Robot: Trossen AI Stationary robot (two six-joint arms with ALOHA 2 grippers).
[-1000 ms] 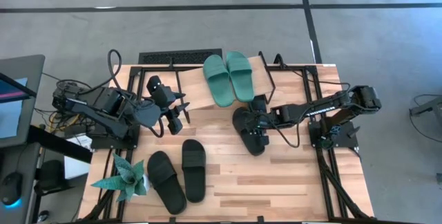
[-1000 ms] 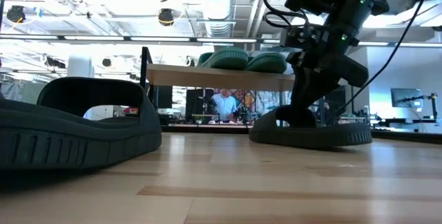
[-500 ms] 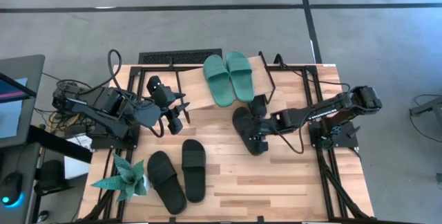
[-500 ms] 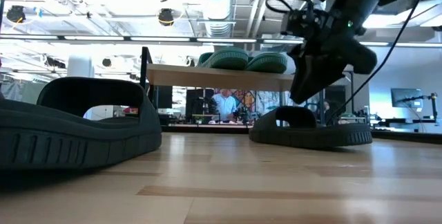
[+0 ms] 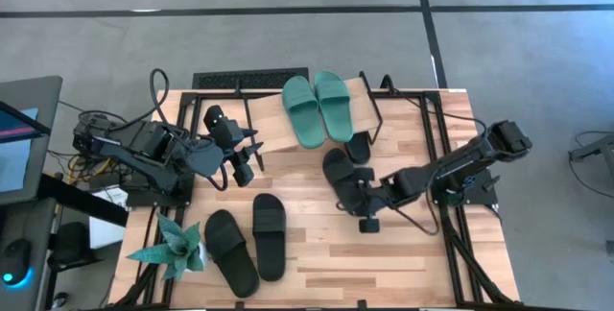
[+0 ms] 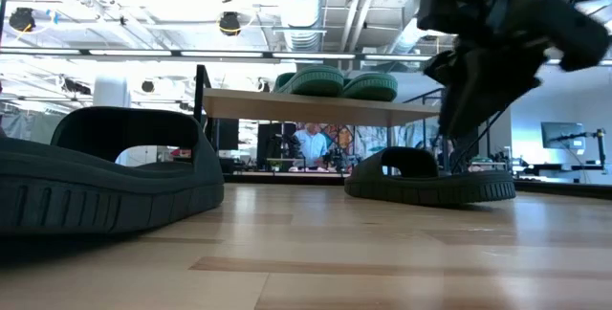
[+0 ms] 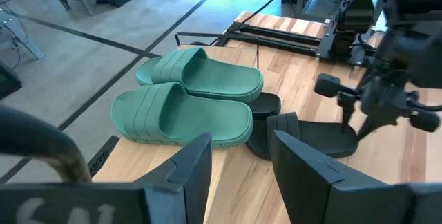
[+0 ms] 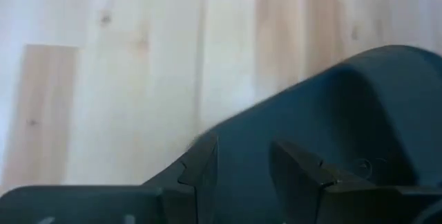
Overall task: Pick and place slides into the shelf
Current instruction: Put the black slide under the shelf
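The right gripper (image 5: pixel 366 211) hangs just above the surface (image 5: pixel 317 253), its fingers (image 8: pixel 200 169) spread a little with nothing between them. Directly below and touching none of it lies a black slide (image 5: pixel 343 179), flat on the wood just beside the gripper's tip. A second black slide (image 5: pixel 357 147) lies farther from that gripper, partly under the shelf (image 5: pixel 278 129). On the shelf's slanted plank, beyond both, sit the two teal slides (image 5: pixel 318 107) side by side.

The left gripper (image 5: pixel 247 155) waits near the shelf's other end, fingers (image 7: pixel 197 165) parted and empty, with the teal pair just ahead of it. Two more black slides (image 5: pixel 246 240) lie together on the surface, well apart from the right gripper and near a teal paper plant (image 5: pixel 175 250).
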